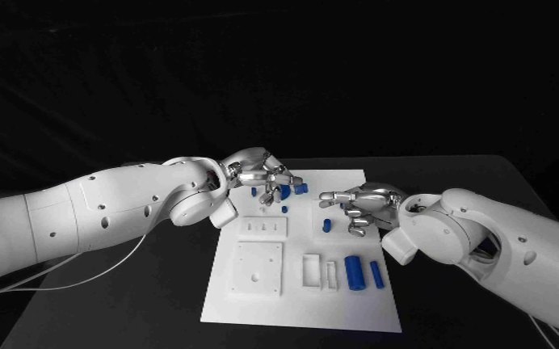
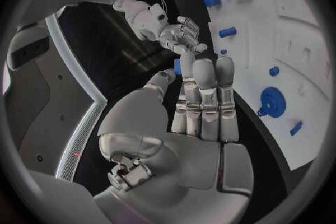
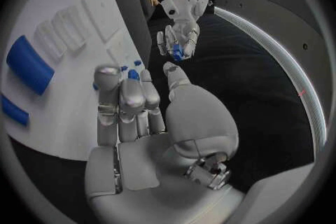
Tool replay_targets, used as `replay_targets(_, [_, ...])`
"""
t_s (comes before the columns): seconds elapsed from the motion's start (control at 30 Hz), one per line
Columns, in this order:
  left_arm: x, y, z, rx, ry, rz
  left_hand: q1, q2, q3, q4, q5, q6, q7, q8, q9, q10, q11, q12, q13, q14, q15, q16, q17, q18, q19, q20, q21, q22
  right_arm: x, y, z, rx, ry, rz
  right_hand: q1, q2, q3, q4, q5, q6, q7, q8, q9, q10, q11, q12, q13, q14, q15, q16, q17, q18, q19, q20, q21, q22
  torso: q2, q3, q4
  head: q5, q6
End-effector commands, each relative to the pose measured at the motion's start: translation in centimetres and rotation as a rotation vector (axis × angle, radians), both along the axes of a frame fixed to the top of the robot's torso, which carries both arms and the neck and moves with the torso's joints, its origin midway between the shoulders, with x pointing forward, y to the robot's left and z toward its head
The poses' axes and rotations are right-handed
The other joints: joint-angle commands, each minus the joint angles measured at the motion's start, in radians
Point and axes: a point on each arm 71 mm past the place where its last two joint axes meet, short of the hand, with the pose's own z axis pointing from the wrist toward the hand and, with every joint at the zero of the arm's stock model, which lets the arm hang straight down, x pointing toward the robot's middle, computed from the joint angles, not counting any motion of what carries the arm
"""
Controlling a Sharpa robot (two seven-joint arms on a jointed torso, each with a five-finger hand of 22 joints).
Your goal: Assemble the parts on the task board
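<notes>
We are holding our left hand near the middle of the head view, above the upper left corner of the white board; it is pinching a small blue piece in its fingertips, lifted so it can be carried to a slot. Our right hand is hovering right of centre, fingers loosely curled and holding nothing, likely moving in to take the blue piece from our left hand. 2 blue cylinders are lying in the board's lower right part, waiting their turn.
</notes>
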Motion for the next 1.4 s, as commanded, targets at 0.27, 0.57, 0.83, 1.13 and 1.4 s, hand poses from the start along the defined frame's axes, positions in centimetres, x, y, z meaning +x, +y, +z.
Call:
replay_targets(0.27, [-0.4,-0.7,0.2,0.0,-0.011,-0.072,0.026,0.012,0.131,-0.134,0.004,0.013,-0.007,0.003,-0.002,0.046,-0.016,0.003,0.001,-0.001,-0.006,0.003,0.002,0.014,-0.007,-0.001,0.004,0.002,-0.5,0.6,0.1,0.143,0.098,0.057,0.011,0.014,-0.089,0.021,-0.012,-0.021,0.004,0.0,0.002,-0.001,0.007,0.002,0.0,-0.003,0.007,0.005,0.002,0.021,0.053,0.009,-0.003,0.059,0.0,0.0027,-0.0004,-0.003,-0.002])
replay_targets(0.57, [-0.4,-0.8,0.1,-0.004,0.001,-0.08,0.027,0.012,0.131,-0.133,0.005,0.013,-0.007,0.003,-0.003,0.046,-0.016,0.004,0.001,-0.001,-0.006,0.004,0.003,0.014,-0.007,-0.001,0.004,0.004,-0.5,1.0,0.4,0.179,0.067,0.068,0.014,0.005,-0.109,0.026,-0.012,-0.033,0.007,0.0,0.003,-0.007,0.009,-0.002,-0.003,-0.004,0.009,0.004,0.002,0.023,0.052,0.011,-0.01,0.058,0.0,0.0035,-0.0004,-0.004,-0.004])
replay_targets(0.83, [-0.4,-1.0,0.1,-0.014,0.018,-0.07,0.027,0.011,0.131,-0.131,0.008,0.015,-0.008,0.003,-0.004,0.046,-0.017,0.005,0.002,-0.001,-0.007,0.004,0.005,0.014,-0.006,-0.002,0.005,0.005,-0.5,1.7,0.8,0.21,0.02,0.094,0.049,0.006,-0.097,-0.001,-0.038,-0.045,0.013,0.0,0.001,-0.011,0.013,-0.001,-0.004,-0.007,0.011,0.005,0.004,0.023,0.05,0.013,-0.009,0.061,0.0,0.0026,-0.0002,-0.005,-0.003])
replay_targets(1.13, [-0.4,-1.0,0.1,-0.019,0.027,-0.066,0.027,0.009,0.131,-0.13,0.01,0.015,-0.008,0.003,-0.003,0.046,-0.017,0.007,0.002,-0.001,-0.007,0.004,0.005,0.014,-0.006,-0.002,0.005,0.005,-0.6,2.2,0.9,0.219,0.005,0.122,0.06,0.011,-0.076,-0.03,-0.063,-0.043,0.013,0.001,0.001,-0.012,0.013,0.003,-0.005,-0.008,0.012,0.006,0.006,0.024,0.05,0.015,-0.01,0.068,0.0,0.002,-0.0002,-0.005,-0.004])
replay_targets(1.4, [-0.3,-1.1,0.0,-0.022,0.034,-0.06,0.027,0.009,0.131,-0.129,0.01,0.015,-0.008,0.003,-0.003,0.046,-0.017,0.007,0.002,0.0,-0.007,0.004,0.005,0.014,-0.006,-0.002,0.004,0.005,-0.7,2.4,1.0,0.231,0.003,0.143,0.067,0.014,-0.02,-0.066,-0.104,-0.036,0.013,0.0,-0.001,-0.013,0.013,0.003,-0.008,-0.01,0.012,0.004,0.006,0.022,0.049,0.015,-0.011,0.071,0.0,0.0022,-0.0003,-0.005,-0.004])
